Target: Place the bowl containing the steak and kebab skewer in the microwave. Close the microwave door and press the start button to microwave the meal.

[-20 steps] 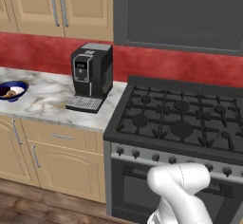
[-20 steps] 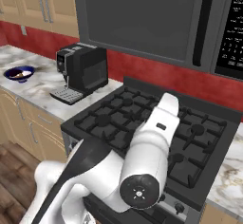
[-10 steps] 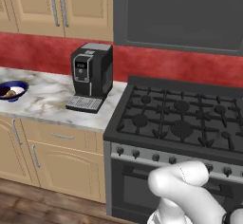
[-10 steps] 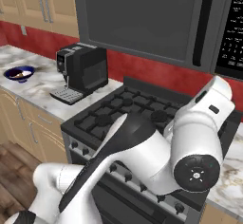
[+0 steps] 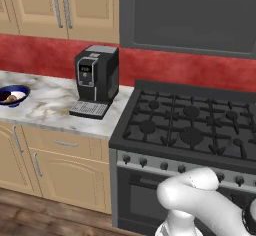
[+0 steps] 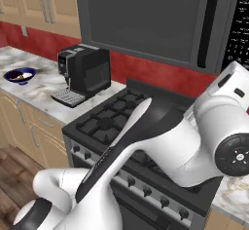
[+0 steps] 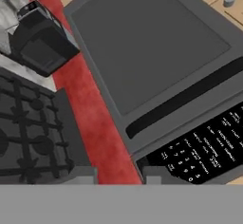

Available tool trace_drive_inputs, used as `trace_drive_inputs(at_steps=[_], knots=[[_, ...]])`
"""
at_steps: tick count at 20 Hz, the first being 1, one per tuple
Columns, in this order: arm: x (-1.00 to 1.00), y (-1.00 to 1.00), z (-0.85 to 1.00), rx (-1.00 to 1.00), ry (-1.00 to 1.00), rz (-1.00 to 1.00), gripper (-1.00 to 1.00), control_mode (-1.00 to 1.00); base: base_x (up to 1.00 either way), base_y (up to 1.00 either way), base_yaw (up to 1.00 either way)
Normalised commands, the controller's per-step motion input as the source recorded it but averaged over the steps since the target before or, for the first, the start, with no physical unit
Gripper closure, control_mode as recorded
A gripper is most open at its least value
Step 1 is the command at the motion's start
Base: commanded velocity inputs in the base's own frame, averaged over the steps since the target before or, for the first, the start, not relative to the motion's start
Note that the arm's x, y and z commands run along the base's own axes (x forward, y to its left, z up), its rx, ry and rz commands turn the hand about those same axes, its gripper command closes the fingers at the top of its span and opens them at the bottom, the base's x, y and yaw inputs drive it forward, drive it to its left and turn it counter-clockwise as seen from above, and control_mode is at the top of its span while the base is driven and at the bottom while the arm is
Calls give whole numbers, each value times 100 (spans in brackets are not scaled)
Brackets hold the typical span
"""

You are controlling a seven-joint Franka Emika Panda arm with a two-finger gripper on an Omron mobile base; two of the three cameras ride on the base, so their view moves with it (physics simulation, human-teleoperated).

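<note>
The microwave point(image 6: 146, 14) hangs above the stove, a dark grey box. Its door point(image 5: 190, 10) lies flat against the front, with the black vertical strip point(image 6: 208, 24) along its right edge. Right of the strip is the black keypad point(image 6: 240, 29) with white markings. In the hand view the door point(image 7: 147, 42), the strip point(image 7: 190, 95) and the keypad point(image 7: 204, 147) lie close ahead. My gripper point(image 7: 118, 176) is open, with nothing between its tips, and points at the lower edge near the keypad. The brown wooden bowl is out of view.
Under the microwave is a black gas stove point(image 5: 190, 125) with knobs along its front. A black coffee machine point(image 5: 96, 80) stands on the marble counter point(image 5: 45, 105) to its left. A blue-rimmed bowl point(image 5: 12, 95) sits at the counter's far left. Wooden cabinets point(image 5: 65, 5) hang above.
My arm has swung up and to the right: in the right base view the forearm and wrist now stand high at the right, near the keypad. The kitchen has not shifted.
</note>
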Motion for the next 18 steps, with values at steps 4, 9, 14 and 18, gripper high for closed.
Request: trace_drive_inputs(at_steps=[4, 9, 14, 18], knots=[[29, -2, 11, 0, 0, 8, 100, -100, 0, 0, 0], [40, -17, 7, 0, 0, 5, 100, -100, 0, 0, 0], [39, -38, 1, 1, 0, 1, 100, -100, 0, 0, 0], [41, -39, 0, 2, 0, 1, 100, -100, 0, 0, 0]])
